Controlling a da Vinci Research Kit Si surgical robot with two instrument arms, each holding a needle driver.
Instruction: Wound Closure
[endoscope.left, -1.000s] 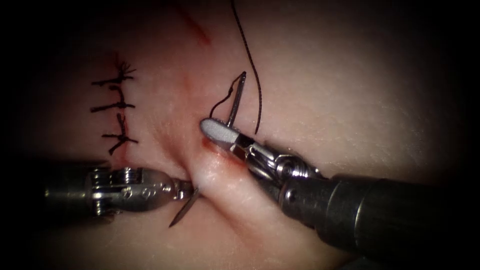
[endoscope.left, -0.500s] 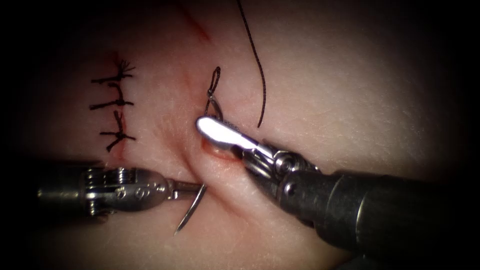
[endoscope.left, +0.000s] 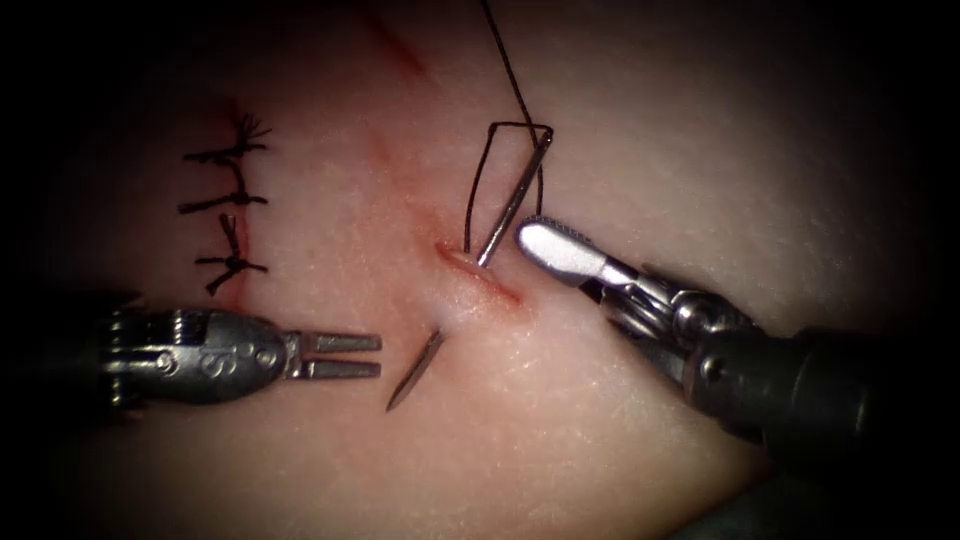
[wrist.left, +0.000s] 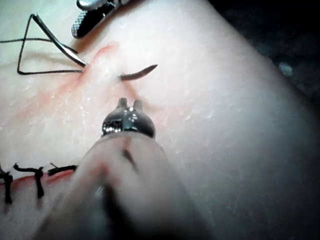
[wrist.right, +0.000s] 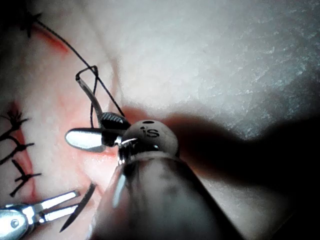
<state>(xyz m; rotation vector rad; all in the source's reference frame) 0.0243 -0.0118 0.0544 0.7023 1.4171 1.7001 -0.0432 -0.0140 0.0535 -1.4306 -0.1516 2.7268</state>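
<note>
While the needle sits lodged in the tissue, its swaged end rises on the right side of the cut and its pointed tip pokes out on the left side, with the middle of the curve buried under the wound. Dark thread loops from the swaged end and runs off toward the far edge. Left of the tip, the left claw lies with jaws slightly apart, holding nothing. Right of the swaged end, the right claw has jaws parted and grips nothing. Three tied stitches close the wound farther left.
</note>
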